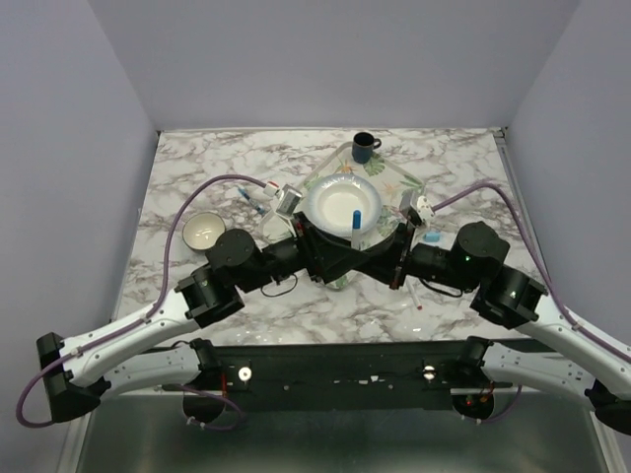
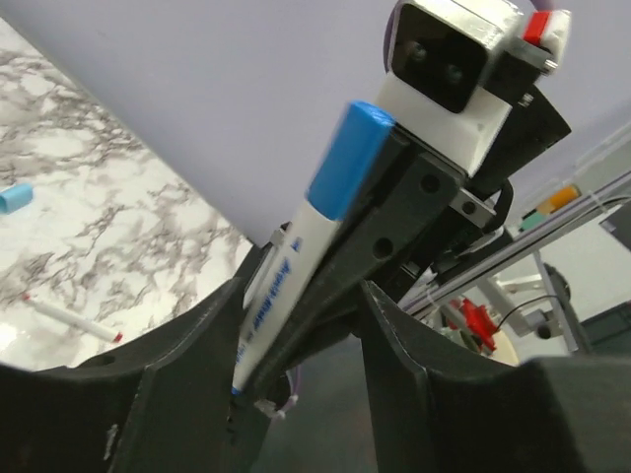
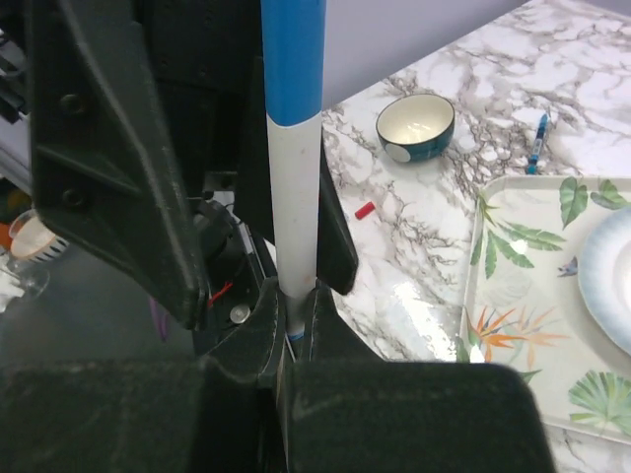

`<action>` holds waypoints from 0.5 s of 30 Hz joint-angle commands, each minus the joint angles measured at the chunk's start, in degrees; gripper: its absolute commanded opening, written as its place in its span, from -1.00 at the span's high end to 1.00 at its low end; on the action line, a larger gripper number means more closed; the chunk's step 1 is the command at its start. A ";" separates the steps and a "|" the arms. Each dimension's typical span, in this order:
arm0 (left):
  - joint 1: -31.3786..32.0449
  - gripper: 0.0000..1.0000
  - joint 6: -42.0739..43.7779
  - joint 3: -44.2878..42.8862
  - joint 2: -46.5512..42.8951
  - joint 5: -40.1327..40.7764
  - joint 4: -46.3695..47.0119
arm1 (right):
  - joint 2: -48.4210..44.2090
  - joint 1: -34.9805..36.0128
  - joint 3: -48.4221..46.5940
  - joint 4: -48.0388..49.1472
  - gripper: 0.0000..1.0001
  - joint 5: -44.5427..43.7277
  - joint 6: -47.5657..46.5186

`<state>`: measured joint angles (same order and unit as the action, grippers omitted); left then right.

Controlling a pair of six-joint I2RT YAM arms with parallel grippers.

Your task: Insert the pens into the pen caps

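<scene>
Spreading under both arms, the white-and-grey marbled tabletop (image 1: pixel 197 168) is flat and glossy. On it sits a rectangular tray (image 3: pixel 498 296) printed with green leaves, carrying a round white plate (image 3: pixel 613 281). Off the tray stands a small round bowl (image 3: pixel 415 126), dark outside and cream inside. Above the tray the white marker (image 3: pixel 294 197) is held off the surface: a slim, smooth cylinder with blue lettering down its barrel and a long glossy blue cap (image 2: pixel 350 158) seated on one end. The right pincer (image 3: pixel 293 315) is clamped on the barrel's other end, while the left pincer (image 2: pixel 301 296) has its jaws apart on either side of the barrel. On the marble lie an uncapped red-tipped marker (image 2: pixel 69 320), a stubby light-blue cap (image 2: pixel 14 197) and a tiny red cap (image 3: pixel 365 210).
</scene>
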<state>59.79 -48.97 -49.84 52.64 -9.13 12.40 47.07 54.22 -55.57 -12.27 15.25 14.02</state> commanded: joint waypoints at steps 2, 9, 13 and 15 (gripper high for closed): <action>0.95 -0.37 7.04 -2.54 -4.47 5.24 -14.51 | -4.79 -0.78 8.97 8.41 0.99 -8.11 6.53; 0.68 -0.82 15.38 -7.45 -6.85 15.25 -25.31 | -8.66 -0.78 17.14 -2.74 0.99 -14.89 18.13; 0.68 -0.91 22.59 -6.94 -9.92 30.06 -30.50 | -11.73 -0.78 23.31 -6.52 0.99 -18.40 27.35; 0.77 -0.94 26.27 -4.23 -12.38 35.82 -30.77 | -12.00 -0.87 24.80 -9.16 0.99 -19.98 30.35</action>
<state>60.51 -33.06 -56.42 44.25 8.36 -12.43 36.51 53.60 -34.85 -13.58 1.65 33.43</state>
